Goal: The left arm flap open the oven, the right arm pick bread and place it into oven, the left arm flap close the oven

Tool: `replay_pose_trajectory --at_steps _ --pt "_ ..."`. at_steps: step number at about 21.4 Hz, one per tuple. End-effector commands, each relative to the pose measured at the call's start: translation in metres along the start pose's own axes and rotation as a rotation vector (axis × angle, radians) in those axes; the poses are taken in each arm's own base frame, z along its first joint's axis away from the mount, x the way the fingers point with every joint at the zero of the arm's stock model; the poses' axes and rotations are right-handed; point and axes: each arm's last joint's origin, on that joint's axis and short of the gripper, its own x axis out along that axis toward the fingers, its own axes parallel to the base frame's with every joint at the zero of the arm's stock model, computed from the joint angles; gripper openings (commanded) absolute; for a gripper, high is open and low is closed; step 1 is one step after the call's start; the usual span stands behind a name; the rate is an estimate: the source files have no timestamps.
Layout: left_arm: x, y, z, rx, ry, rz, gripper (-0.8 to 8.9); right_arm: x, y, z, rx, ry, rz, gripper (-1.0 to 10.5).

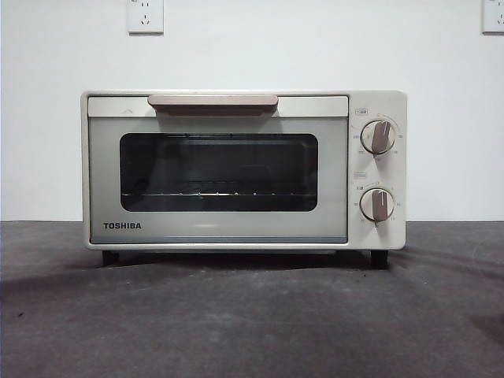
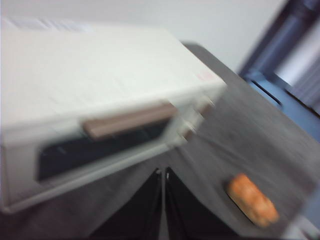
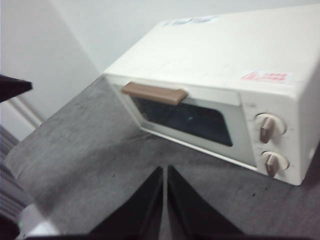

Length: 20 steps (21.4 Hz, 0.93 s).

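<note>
The cream-white TOSHIBA oven (image 1: 244, 169) stands on the dark table with its glass door shut and its beige bar handle (image 1: 213, 102) at the top. The wire rack shows through the window. The oven also shows in the left wrist view (image 2: 100, 95) and the right wrist view (image 3: 215, 85). The golden-orange bread (image 2: 251, 199) lies on the table in front of the oven, seen only in the blurred left wrist view. My left gripper (image 2: 163, 172) is shut and empty, above the table short of the oven's front. My right gripper (image 3: 165, 170) is shut and empty, also held back from the oven.
Two round knobs (image 1: 378, 169) sit on the oven's right panel. A white wall with two sockets (image 1: 145, 16) stands behind. A black tip of the other arm (image 3: 12, 86) shows at the edge of the right wrist view. Dark blue furniture (image 2: 280, 85) lies beyond the table.
</note>
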Motion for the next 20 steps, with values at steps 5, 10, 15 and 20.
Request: replay_pose_trajectory --at_steps 5,10,15,20 --pt "-0.0010 -0.0028 -0.0018 0.044 0.055 -0.022 0.26 -0.0016 0.0022 0.0019 -0.021 0.010 -0.002 0.1" --pt "-0.0007 -0.0027 -0.0014 0.060 0.052 -0.023 0.75 -0.0016 0.0021 0.0019 -0.018 0.010 -0.005 1.4" --pt "-0.0003 -0.0025 -0.0015 0.059 0.053 -0.022 4.17 -0.0016 0.0020 0.0011 -0.013 0.017 -0.006 4.4" --pt "-0.0002 -0.0026 -0.0009 0.061 0.049 -0.023 5.14 -0.0016 0.0014 -0.0016 0.005 0.042 -0.011 5.3"
